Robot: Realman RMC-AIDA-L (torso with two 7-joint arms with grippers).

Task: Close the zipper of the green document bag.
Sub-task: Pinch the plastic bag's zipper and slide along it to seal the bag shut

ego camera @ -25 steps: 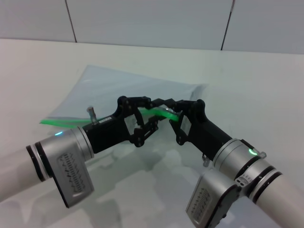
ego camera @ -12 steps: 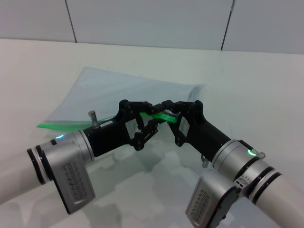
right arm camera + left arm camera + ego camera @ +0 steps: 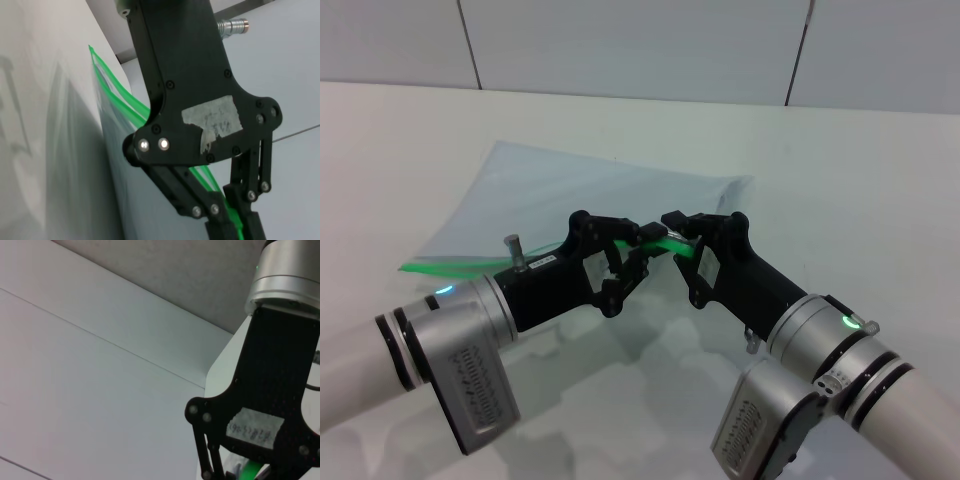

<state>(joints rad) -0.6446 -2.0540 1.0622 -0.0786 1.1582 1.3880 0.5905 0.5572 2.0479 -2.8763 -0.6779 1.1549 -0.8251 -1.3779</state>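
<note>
The green document bag (image 3: 582, 190) lies flat on the white table, a translucent pale blue pouch. Its zipper (image 3: 440, 266), a bright green strip, runs along the near edge and rises off the table toward the middle. My left gripper (image 3: 638, 246) reaches in from the lower left and is closing on the zipper; the right wrist view shows the right gripper's fingers (image 3: 240, 200) meeting on the zipper (image 3: 107, 75). My right gripper (image 3: 674, 233) comes from the lower right, shut on the same strip just beside the left one. The slider is hidden between the fingers.
The white table (image 3: 850, 160) stretches out on all sides of the bag. A pale tiled wall (image 3: 620, 40) stands behind it. Both of my forearms cross the near part of the table.
My left gripper has shifted a little sideways and closed further on the zipper. The right gripper has hardly moved.
</note>
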